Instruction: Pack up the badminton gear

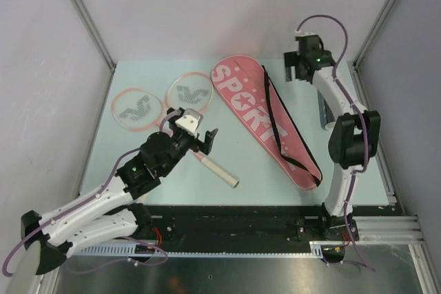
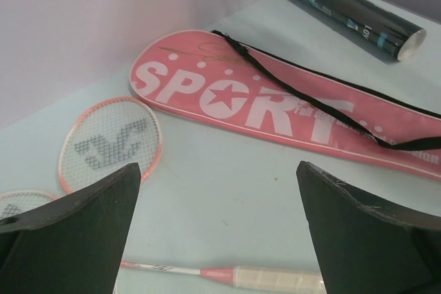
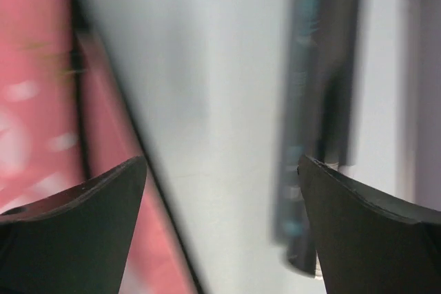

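Two pink-framed rackets [image 1: 188, 92] [image 1: 139, 108] lie at the back left. One white handle [image 1: 219, 172] points toward the front. The pink "SPORT" bag [image 1: 265, 118] with its black strap lies diagonally at the centre. The black tube [image 1: 324, 111] lies at the right, mostly hidden behind my right arm. My left gripper [image 1: 194, 130] is open and empty above the racket shaft. In the left wrist view the handle [image 2: 275, 279] lies below the gripper [image 2: 219, 239], with the bag [image 2: 275, 108] and tube [image 2: 351, 12] beyond. My right gripper [image 1: 296, 72] is open. Its blurred wrist view shows the gripper [image 3: 220, 232] between bag [image 3: 34, 101] and tube [image 3: 320, 87]. No shuttlecocks are in view.
White walls with metal posts close in the table [image 1: 138, 163] on the left, back and right. A black rail [image 1: 241, 222] runs along the near edge by the arm bases.
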Controlling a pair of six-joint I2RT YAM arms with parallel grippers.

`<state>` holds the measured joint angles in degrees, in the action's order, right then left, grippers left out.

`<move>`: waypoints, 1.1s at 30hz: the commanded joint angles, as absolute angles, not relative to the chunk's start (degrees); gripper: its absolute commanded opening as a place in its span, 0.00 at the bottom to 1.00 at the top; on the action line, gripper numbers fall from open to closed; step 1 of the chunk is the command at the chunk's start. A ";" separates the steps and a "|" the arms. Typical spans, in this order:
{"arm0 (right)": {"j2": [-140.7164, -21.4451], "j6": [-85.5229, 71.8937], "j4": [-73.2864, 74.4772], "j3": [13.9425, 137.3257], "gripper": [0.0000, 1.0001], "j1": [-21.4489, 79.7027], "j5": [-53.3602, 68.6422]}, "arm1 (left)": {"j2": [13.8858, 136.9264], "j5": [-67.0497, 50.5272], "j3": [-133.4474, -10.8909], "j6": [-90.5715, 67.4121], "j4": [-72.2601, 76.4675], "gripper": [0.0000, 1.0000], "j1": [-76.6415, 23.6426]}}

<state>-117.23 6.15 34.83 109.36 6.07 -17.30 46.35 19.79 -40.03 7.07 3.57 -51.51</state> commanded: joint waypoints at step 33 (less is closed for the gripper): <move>-106.80 -12.47 18.37 66.98 0.33 5.62 17.40 | 89.37 -18.38 -64.33 -31.56 2.11 0.89 -46.23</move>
<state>-108.22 -10.61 19.03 68.34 2.94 16.01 85.82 -16.69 -60.18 -29.02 1.06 -47.09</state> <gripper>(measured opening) 0.411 0.908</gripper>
